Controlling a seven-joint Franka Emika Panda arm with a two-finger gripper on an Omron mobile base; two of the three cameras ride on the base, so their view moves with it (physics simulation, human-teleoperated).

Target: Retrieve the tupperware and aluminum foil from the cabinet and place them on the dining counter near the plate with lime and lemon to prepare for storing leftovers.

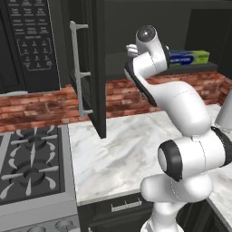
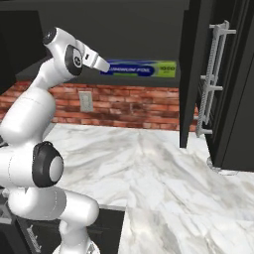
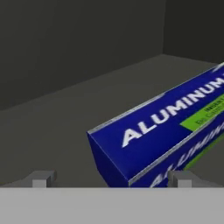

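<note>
Left base view, left to right: microwave (image 1: 31,43) up on the wall, stove (image 1: 31,167) below, cabinet (image 1: 149,41) with door (image 1: 88,68) swung open, silver bar handle on it. Marble bench (image 1: 118,149) under it, brick backsplash (image 1: 45,106) behind. Inside the cabinet, on the shelf: foil (image 1: 190,57), blue box with green end, lying flat on its long side, partly hidden by the arm. Nothing else made out on that shelf from here.

Right base view: gripper (image 2: 103,64) up at shelf height, pointing at the blue end of the foil (image 2: 141,68); box lying lengthwise along the shelf, green end to the right. Second open door with bar handle at far right. Wall outlet (image 2: 86,101) on the brick below.

Hand view: fingertips (image 3: 42,178) spread wide apart at the bottom, near end of the foil (image 3: 162,131) sitting between them, closer to the right tip. Contact between tip and box impossible to tell. Box resting on the dark shelf floor, not lifted. Gripper fully apart, holding nothing.
</note>
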